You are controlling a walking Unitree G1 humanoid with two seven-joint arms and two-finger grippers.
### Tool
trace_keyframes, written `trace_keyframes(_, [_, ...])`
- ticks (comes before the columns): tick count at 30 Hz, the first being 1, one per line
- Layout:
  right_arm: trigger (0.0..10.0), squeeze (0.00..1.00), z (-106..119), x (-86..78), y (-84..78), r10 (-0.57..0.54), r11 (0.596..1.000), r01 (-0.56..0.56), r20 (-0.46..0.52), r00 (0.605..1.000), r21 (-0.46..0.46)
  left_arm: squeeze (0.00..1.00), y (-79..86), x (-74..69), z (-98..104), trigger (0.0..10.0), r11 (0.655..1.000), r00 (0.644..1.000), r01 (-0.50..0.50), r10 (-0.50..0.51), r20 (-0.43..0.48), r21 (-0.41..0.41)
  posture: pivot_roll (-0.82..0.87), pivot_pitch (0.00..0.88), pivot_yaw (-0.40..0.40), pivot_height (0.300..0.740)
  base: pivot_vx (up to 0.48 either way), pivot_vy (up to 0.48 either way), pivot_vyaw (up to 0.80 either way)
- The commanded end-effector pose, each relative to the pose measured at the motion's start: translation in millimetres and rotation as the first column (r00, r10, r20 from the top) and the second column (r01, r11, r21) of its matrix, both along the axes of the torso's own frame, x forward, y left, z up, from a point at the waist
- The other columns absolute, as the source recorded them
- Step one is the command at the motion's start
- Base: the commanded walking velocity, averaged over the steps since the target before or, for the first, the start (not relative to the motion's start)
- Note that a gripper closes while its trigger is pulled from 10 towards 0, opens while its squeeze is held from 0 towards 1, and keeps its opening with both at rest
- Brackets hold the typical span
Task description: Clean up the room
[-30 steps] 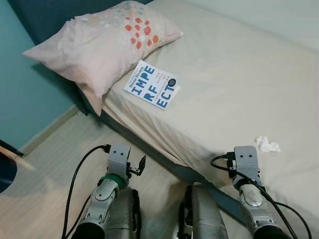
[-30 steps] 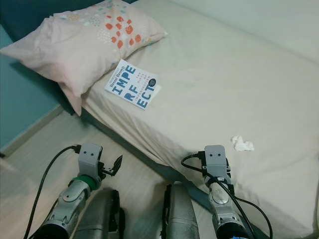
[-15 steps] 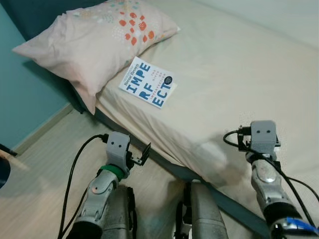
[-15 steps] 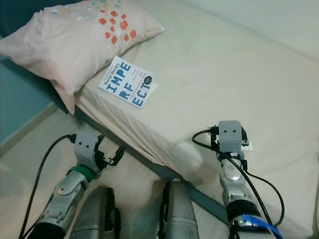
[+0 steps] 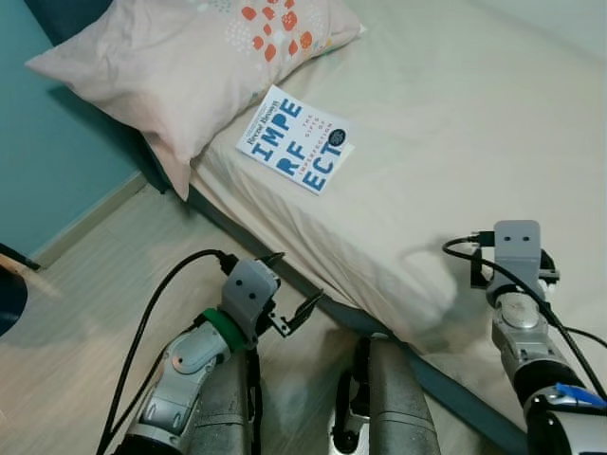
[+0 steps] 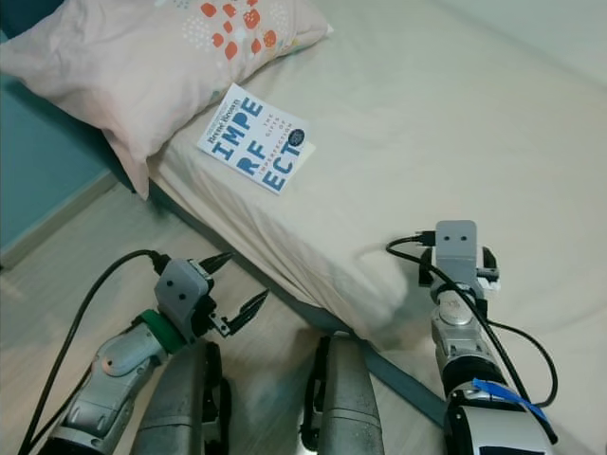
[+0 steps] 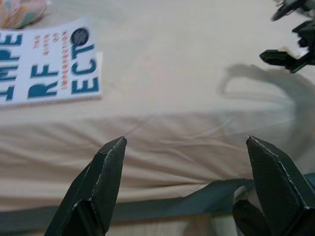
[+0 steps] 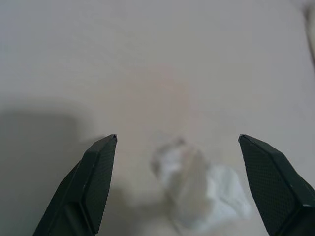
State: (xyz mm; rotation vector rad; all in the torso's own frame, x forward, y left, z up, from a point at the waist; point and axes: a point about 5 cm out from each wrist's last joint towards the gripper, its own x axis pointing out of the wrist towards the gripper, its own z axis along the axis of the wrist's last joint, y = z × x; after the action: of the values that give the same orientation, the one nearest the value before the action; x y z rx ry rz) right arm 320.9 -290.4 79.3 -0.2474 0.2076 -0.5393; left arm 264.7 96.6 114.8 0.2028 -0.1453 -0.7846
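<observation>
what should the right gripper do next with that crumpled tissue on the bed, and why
Probably lower the right gripper straight down and close on the crumpled tissue. Its fingers are open, the tissue lies on the bed sheet roughly between them, and nothing else is close by. The left gripper hangs open off the bed's edge.

Both pincers, left point(image 7: 184, 145) and right point(image 8: 177, 142), gape wide.

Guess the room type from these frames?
Almost certainly a bedroom. A bed with a beige fitted sheet, a pink patterned pillow at its head and a book lying beside the pillow. The right gripper, open, is poised over a crumpled tissue on the sheet.
</observation>
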Motion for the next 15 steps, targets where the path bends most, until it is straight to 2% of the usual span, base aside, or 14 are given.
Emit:
trace_keyframes(1, [10.0,1.0,-15.1,-11.1,-5.3,-0.071,0.996,0.074,-0.047,0.996,0.058,0.0,-2.2,-6.5,-6.4,10.0,0.999,0.999,0.025,-0.024,-0.033,0.024,0.12,0.314,0.025,0.626,0.0,0.0,0.0])
trace_keyframes(8, [10.0,1.0,-23.0,-17.6,-4.0,-0.129,0.978,0.128,-0.004,0.992,0.162,0.0,-4.4,-5.0,0.9,10.0,0.999,0.999,0.029,-0.028,-0.016,0.032,0.12,0.322,0.031,0.626,0.0,0.0,0.0])
trace_keyframes(9, [10.0,0.34,-24.1,-18.8,-4.5,-0.143,0.971,0.138,0.011,0.99,0.194,0.0,-4.4,-4.3,2.0,10.0,0.999,1.0,0.025,-0.025,-0.013,0.034,0.12,0.324,0.033,0.626,0.0,0.0,0.0])
trace_keyframes(10, [10.0,0.34,-24.8,-19.6,-4.9,-0.153,0.966,0.145,0.019,0.988,0.216,0.0,-4.3,-4.1,2.9,10.0,0.999,1.0,0.023,-0.023,-0.012,0.035,0.12,0.324,0.033,0.626,0.0,0.0,0.0])
trace_keyframes(11, [10.0,0.0,-26.1,-21.1,-5.7,-0.166,0.961,0.156,0.021,0.986,0.23,0.0,-4.1,-3.6,3.5,10.0,0.999,1.0,0.02,-0.02,-0.012,0.034,0.12,0.328,0.036,0.626,0.0,0.0,0.0])
trace_keyframes(15, [10.0,0.0,-30.5,-26.0,-8.8,-0.205,0.944,0.194,0.015,0.979,0.266,0.0,-3.5,-2.9,4.8,10.0,0.999,1.0,0.016,-0.015,-0.009,0.038,0.13,0.332,0.039,0.626,0.0,0.0,0.0])
